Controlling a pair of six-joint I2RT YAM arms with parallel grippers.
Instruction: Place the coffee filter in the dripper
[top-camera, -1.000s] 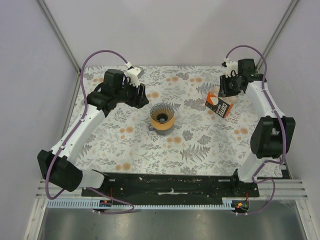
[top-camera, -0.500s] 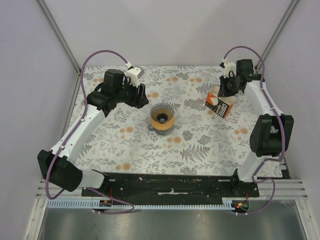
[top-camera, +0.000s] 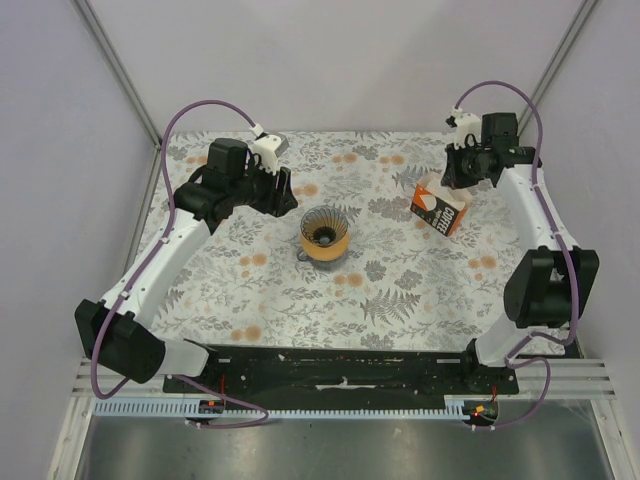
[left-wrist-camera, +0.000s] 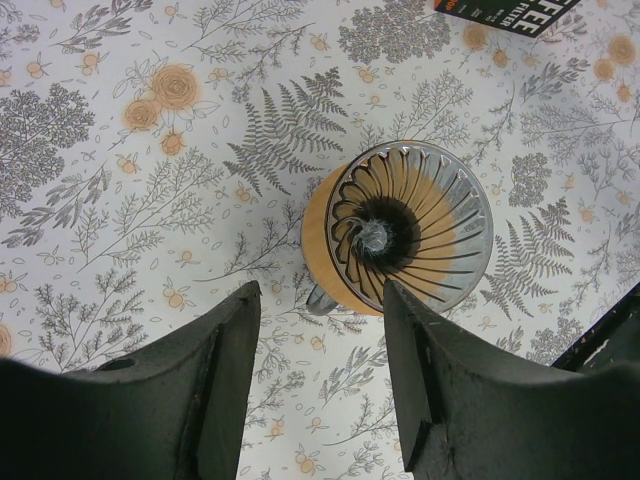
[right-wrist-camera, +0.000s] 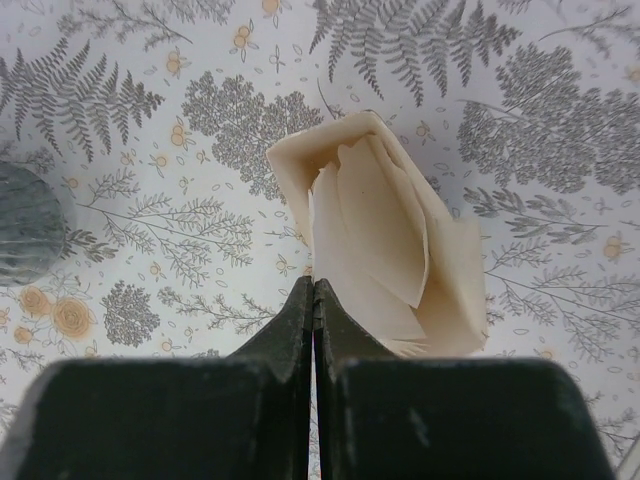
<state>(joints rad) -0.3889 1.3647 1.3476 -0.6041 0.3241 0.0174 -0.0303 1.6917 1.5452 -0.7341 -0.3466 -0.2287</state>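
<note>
Floral cloth, grey ferns and orange blooms, covers the worktop (top-camera: 400, 300). Closest to the arm bases, the dripper (top-camera: 325, 236) stands upright near the middle with its mouth up and its ribbed grey cone ringed by an orange-brown collar. The left wrist view looks down its spiral ribs to the dark hole at the bottom.

Just beyond it and to the left hangs the left hand (left-wrist-camera: 320, 295), released, its two black fingers spread wide and grasping nothing. From its own camera the dripper sits past the fingertips, apart from both.

Farther back on the right lies the orange-and-white carton (top-camera: 441, 210), tilted on the cloth with its cream mouth open. The right hand (right-wrist-camera: 314, 290) hovers at the carton's far end, clenched, fingers pressed flat together. The edge of the coffee filter (right-wrist-camera: 370, 230) runs straight into the seam between them. That white paper sits within the carton's mouth among other folded sheets, well apart from the dripper
</note>
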